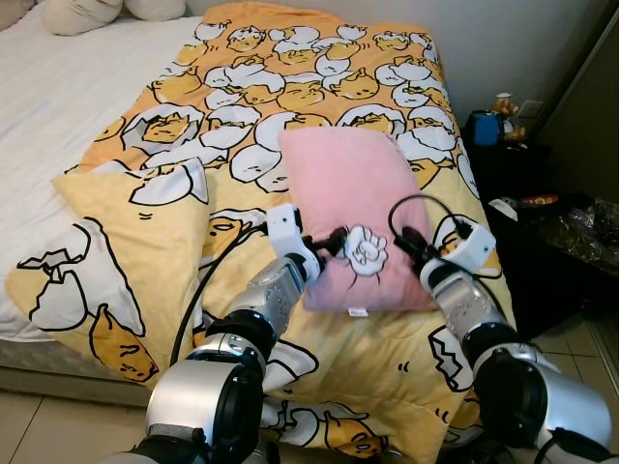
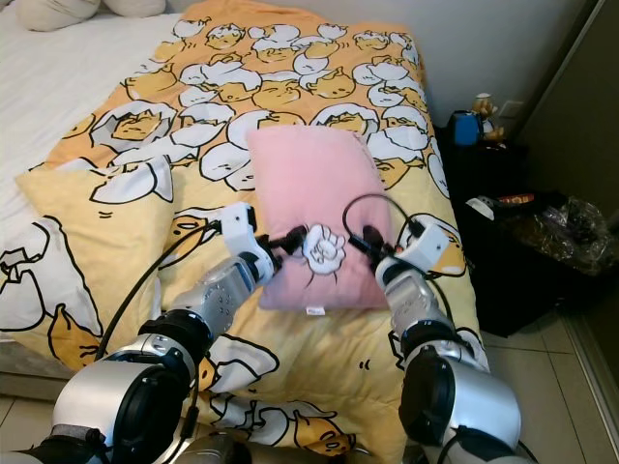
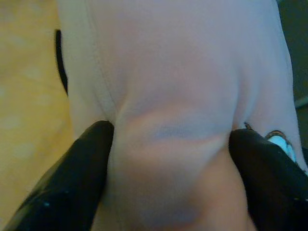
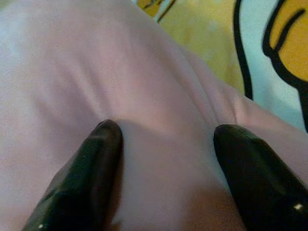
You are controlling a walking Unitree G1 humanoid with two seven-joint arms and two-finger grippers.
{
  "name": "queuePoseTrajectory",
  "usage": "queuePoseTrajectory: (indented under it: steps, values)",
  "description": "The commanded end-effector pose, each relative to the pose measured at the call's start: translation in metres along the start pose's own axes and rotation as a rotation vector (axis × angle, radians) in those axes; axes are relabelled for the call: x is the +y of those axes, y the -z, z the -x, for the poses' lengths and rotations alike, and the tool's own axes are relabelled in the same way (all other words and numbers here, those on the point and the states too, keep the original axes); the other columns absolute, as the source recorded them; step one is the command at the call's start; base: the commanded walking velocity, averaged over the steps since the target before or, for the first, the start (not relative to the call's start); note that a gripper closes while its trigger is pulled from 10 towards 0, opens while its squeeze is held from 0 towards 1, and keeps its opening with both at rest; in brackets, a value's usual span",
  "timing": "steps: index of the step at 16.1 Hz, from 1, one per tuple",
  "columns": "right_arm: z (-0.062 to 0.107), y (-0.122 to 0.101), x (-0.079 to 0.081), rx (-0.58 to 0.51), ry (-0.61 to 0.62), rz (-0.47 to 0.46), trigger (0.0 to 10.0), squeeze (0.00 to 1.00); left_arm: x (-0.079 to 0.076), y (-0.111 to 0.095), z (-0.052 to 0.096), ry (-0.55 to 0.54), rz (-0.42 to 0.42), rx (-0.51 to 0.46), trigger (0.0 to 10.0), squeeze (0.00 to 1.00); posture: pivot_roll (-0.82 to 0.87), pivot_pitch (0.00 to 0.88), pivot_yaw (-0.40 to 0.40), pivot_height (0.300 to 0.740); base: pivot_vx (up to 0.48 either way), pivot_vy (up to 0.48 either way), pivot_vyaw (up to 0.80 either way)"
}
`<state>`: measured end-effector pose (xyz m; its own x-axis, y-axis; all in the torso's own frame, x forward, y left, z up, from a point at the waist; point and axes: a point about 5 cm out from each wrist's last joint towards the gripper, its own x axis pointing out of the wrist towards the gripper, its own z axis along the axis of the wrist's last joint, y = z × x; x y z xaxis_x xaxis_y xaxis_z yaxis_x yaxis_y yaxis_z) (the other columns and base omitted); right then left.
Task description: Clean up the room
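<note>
Bedroom in a lived-in home. Bed takes up most of the scene, with a white sheet on the robot's left side and pale pillows at the head. Yellow cartoon-egg duvet lies spread over the bed, one corner folded back. Pink pillow lies on the duvet. Plain light wall runs behind the bed. On the right, just beside the bed, a low dark stand carries a blue container and small clutter. Near it, a dark bag of crinkled plastic. Pale tiled floor shows at the foot of the bed.
</note>
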<state>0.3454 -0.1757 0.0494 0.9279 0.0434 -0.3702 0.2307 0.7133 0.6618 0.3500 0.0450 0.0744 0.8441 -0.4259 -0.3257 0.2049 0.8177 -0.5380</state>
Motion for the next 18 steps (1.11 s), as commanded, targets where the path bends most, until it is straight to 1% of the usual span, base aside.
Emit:
queuePoseTrajectory:
  steps: [1, 2, 4, 5, 6, 8, 9, 11, 14, 16, 17, 18]
  values:
    - [0.004, 0.02, -0.01, 0.082, 0.053, 0.0, 0.0, 0.0, -0.073, 0.02, -0.012, 0.186, 0.008, 0.064, 0.0, 0.0, 0.07, 0.053, -0.002, 0.728, 0.0, 0.0, 0.0]
    - [0.005, 0.022, -0.012, 0.083, 0.06, 0.003, 0.0, 0.0, -0.068, 0.021, -0.011, 0.179, -0.019, 0.063, 0.0, 0.0, 0.07, 0.046, -0.004, 0.728, 0.0, 0.0, 0.0]
    - [0.006, 0.025, -0.014, 0.093, 0.07, 0.017, 0.0, 0.0, -0.063, 0.021, -0.01, 0.167, -0.047, 0.062, 0.0, 0.0, 0.06, 0.045, -0.005, 0.728, 0.0, 0.0, 0.0]
    - [0.007, 0.026, -0.017, 0.096, 0.079, 0.019, 0.0, 0.0, -0.059, 0.02, -0.01, 0.161, -0.083, 0.06, 0.0, 0.0, 0.06, 0.046, -0.004, 0.728, 0.0, 0.0, 0.0]
    - [0.008, 0.027, -0.02, 0.091, 0.093, 0.001, 0.0, 0.0, -0.057, 0.019, -0.01, 0.146, -0.104, 0.055, 0.0, 0.0, 0.06, 0.048, -0.004, 0.728, 0.0, 0.0, 0.0]
    - [0.009, 0.023, -0.023, 0.061, 0.116, 0.044, 0.0, 0.0, -0.058, 0.017, -0.011, 0.142, -0.167, 0.05, 0.0, 0.0, 0.05, 0.045, -0.007, 0.728, 0.0, 0.0, 0.0]
    - [0.008, 0.02, -0.022, 0.05, 0.12, 0.067, 0.0, 0.0, -0.059, 0.017, -0.011, 0.148, -0.174, 0.048, 0.0, 0.0, 0.04, 0.042, -0.007, 0.728, 0.0, 0.0, 0.0]
    - [0.007, 0.022, -0.018, 0.064, 0.095, 0.105, 0.0, 0.0, -0.058, 0.017, -0.011, 0.146, -0.161, 0.048, 0.0, 0.0, 0.04, 0.035, -0.011, 0.728, 0.0, 0.0, 0.0]
    - [0.007, 0.027, -0.015, 0.082, 0.084, 0.117, 0.0, 0.0, -0.049, 0.017, -0.01, 0.119, -0.169, 0.053, 0.0, 0.0, 0.05, 0.03, -0.017, 0.728, 0.0, 0.0, 0.0]
    - [0.008, 0.027, -0.017, 0.079, 0.095, 0.102, 0.0, 0.0, -0.048, 0.017, -0.009, 0.123, -0.182, 0.058, 0.0, 0.0, 0.07, 0.021, -0.031, 0.728, 0.0, 0.0, 0.0]
    - [0.009, 0.027, -0.02, 0.084, 0.087, 0.11, 0.0, 0.0, -0.048, 0.015, -0.01, 0.123, -0.188, 0.06, 0.0, 0.0, 0.08, 0.021, -0.037, 0.728, 0.0, 0.0, 0.0]
    - [0.011, 0.029, -0.025, 0.089, 0.093, 0.112, 0.0, 0.0, -0.046, 0.015, -0.009, 0.127, -0.196, 0.063, 0.0, 0.0, 0.07, 0.011, -0.036, 0.728, 0.0, 0.0, 0.0]
